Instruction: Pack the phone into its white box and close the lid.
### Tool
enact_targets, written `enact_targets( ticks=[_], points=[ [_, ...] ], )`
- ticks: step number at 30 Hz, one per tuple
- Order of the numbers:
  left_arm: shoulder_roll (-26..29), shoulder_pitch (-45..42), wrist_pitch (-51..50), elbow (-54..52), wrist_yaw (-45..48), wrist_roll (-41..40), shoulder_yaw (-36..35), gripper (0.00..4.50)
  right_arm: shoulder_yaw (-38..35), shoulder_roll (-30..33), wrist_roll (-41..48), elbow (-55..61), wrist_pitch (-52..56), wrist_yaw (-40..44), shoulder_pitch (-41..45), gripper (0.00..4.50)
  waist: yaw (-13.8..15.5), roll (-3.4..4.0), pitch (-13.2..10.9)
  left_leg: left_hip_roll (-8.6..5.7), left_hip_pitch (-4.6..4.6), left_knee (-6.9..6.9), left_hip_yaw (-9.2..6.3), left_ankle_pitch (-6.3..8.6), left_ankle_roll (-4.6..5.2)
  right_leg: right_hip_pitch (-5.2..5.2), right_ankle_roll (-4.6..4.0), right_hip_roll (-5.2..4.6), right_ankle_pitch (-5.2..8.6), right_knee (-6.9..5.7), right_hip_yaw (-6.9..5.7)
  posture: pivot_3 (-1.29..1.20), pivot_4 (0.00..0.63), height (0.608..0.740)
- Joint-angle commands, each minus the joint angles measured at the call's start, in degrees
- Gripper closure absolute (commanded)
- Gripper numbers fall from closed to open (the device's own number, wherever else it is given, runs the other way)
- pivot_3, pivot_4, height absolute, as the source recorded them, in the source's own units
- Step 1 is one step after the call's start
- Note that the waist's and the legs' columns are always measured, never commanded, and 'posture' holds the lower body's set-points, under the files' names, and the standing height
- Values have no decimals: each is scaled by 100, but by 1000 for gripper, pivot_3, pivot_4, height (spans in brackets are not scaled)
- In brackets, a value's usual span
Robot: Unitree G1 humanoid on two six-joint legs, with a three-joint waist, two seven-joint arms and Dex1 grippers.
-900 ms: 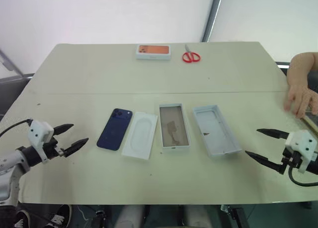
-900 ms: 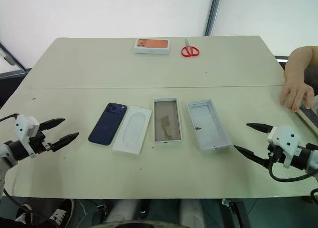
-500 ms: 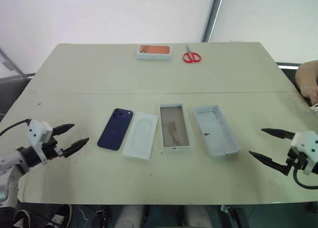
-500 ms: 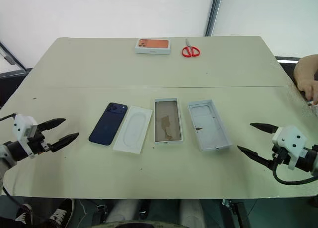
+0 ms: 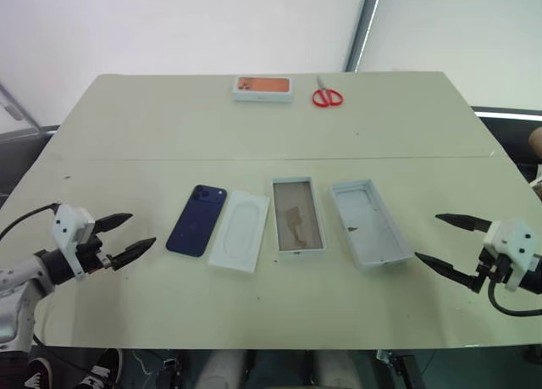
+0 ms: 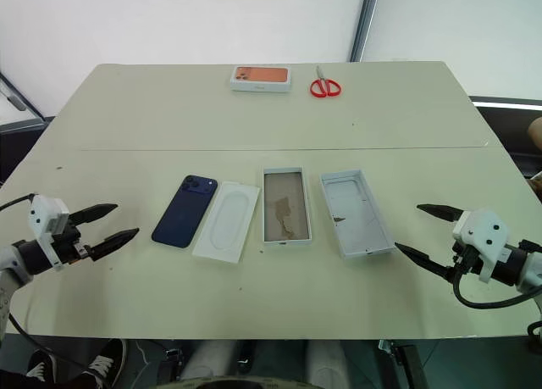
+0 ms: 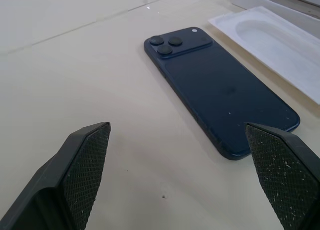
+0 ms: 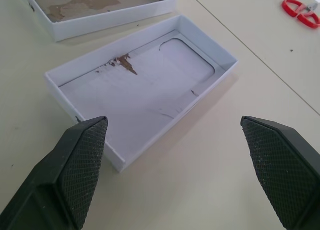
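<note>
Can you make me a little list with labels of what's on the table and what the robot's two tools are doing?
phone: lying flat, camera side up, leftmost in the row
insert: flat white, between phone and white box
white box: open, nothing inside
lid: inside facing up, right of the white box
far edge: orange-picture box, red scissors
left tool: open, near the phone, holding nothing
right tool: open, near the lid, holding nothing

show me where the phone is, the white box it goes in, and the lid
phone (image 5: 196, 220), left eye view, middle of its glossy navy back.
white box (image 5: 297, 215), left eye view, its brownish inner floor.
lid (image 8: 145, 82), right wrist view, the pale inside face, lying open side up.
</note>
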State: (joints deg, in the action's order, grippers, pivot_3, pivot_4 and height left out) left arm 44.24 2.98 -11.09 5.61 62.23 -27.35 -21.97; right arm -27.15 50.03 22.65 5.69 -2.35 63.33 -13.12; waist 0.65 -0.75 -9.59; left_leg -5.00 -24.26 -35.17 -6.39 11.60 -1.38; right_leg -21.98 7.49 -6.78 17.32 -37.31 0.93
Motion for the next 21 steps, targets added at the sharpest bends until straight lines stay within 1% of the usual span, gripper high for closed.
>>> enact_targets(
  ticks=[1,3,5,7,10,13,16,18,20,21],
  points=[
    [70,-84,-508,-414,-56,-269,48,0,0,47,143,289,188,-12,51,44,0,0,0,0,0,0,0,0,0,0,0,0,0,0,0,0,150,740],
    [75,-116,-767,-588,-106,-330,114,0,22,71,196,406,375,-21,91,44,-3,0,0,0,0,-1,-1,0,0,0,0,0,0,0,0,0,150,740],
    [54,-260,-1773,-1007,-339,-783,256,0,195,98,215,650,644,-147,327,44,-5,0,0,0,0,0,-1,0,0,0,1,0,0,0,0,0,150,740],
    [-13,-382,-2523,-1336,-573,-1153,343,0,330,128,317,849,910,-136,444,44,-7,1,-1,0,0,-3,-2,0,0,0,1,1,-1,-3,0,0,150,740],
    [-212,-579,-3643,-1790,-1020,-1817,498,0,580,15,183,1006,942,-288,704,44,-8,1,-1,0,0,-4,-2,0,0,-1,5,2,-2,-4,0,0,150,740],
    [-492,-682,-4279,-1964,-1428,-2347,418,0,742,-34,110,1061,979,-396,848,44,-7,0,-1,-1,-1,-3,-2,0,1,-2,7,3,-3,-5,-1,0,150,740],
    [-498,-621,-4799,-2249,-1746,-2545,533,0,806,-29,75,1072,948,-433,855,44,-5,0,-2,-1,-2,-4,-3,-1,0,-4,7,4,-3,-8,-1,0,150,740],
    [-589,-697,-5400,-2243,-2029,-3032,422,0,811,-41,145,1094,1012,-429,818,44,-4,0,-1,-1,-2,-5,-2,-1,0,-3,6,3,-3,-9,0,0,150,740],
    [-719,-844,-5758,-2134,-2297,-3367,326,0,814,-69,126,1111,984,-454,782,44,6,0,-1,-1,-1,-5,-2,-1,0,-3,6,4,-2,-9,0,0,150,740],
    [-720,-877,-5853,-2122,-2384,-3377,381,0,825,-84,105,1132,969,-473,771,44,10,0,-1,-1,-1,-6,-3,-1,0,-2,6,4,-2,-9,-1,0,150,740]
  ],
)
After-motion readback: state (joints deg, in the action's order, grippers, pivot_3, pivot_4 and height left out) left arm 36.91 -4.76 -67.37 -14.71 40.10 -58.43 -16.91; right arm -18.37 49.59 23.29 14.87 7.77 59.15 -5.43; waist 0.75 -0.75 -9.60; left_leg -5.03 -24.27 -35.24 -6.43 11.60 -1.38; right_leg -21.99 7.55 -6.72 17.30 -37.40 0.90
